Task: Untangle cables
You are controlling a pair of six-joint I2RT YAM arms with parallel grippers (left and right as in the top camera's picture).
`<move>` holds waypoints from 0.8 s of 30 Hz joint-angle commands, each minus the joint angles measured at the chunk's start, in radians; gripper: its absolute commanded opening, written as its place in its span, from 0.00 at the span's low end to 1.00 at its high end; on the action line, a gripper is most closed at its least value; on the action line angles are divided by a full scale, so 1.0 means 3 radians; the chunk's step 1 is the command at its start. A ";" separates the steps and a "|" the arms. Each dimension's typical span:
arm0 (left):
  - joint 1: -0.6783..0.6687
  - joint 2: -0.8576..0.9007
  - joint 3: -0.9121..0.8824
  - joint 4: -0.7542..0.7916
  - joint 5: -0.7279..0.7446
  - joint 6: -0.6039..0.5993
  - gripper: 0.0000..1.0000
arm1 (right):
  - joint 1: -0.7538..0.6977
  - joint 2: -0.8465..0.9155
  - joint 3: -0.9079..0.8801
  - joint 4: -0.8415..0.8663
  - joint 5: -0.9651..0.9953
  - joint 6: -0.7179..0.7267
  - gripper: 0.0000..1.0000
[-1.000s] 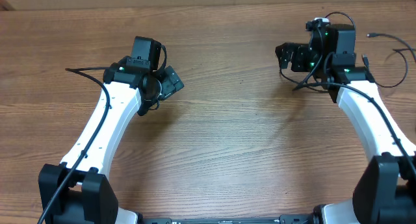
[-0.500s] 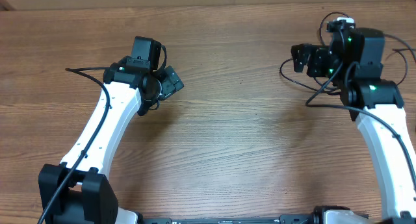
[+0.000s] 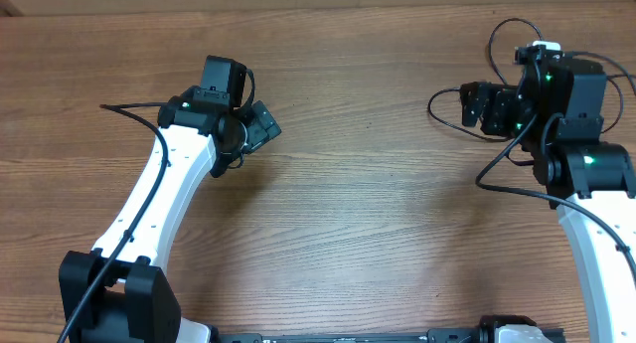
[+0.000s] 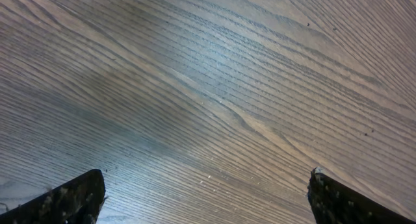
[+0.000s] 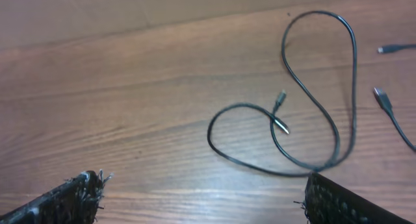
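A thin black cable (image 5: 315,107) lies in crossing loops on the wood ahead of my right gripper (image 5: 205,201), with two small plugs (image 5: 281,97) near the loops' middle. Its lowest strand passes just in front of my right fingertip (image 5: 325,191). The plug ends of a second cable (image 5: 385,102) show at the right edge. The right gripper is open with bare wood between its fingers. From overhead, one cable loop (image 3: 431,106) curls left of the right gripper (image 3: 475,106). My left gripper (image 3: 270,124) is open over bare wood (image 4: 207,198), far from the cables.
The wooden table (image 3: 348,214) fills every view. Thicker black wires (image 3: 502,30) arch over the right wrist and another trails from the right arm (image 3: 497,179). The left arm's own wire (image 3: 124,107) runs off to the left.
My right arm has swung to the right and pulled back a little, still open. The cable loop left of it has stayed in place. The left arm has not moved.
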 commanded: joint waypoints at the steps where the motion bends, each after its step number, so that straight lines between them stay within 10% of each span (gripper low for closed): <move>1: -0.0003 -0.0008 0.0013 -0.0004 0.0010 -0.0019 1.00 | -0.0034 -0.0131 0.0084 -0.0111 0.0192 0.0029 0.98; 24: -0.0003 -0.0008 0.0013 -0.0004 0.0010 -0.0019 0.99 | -0.0034 -0.0799 0.0083 -0.1017 0.0907 0.0207 0.90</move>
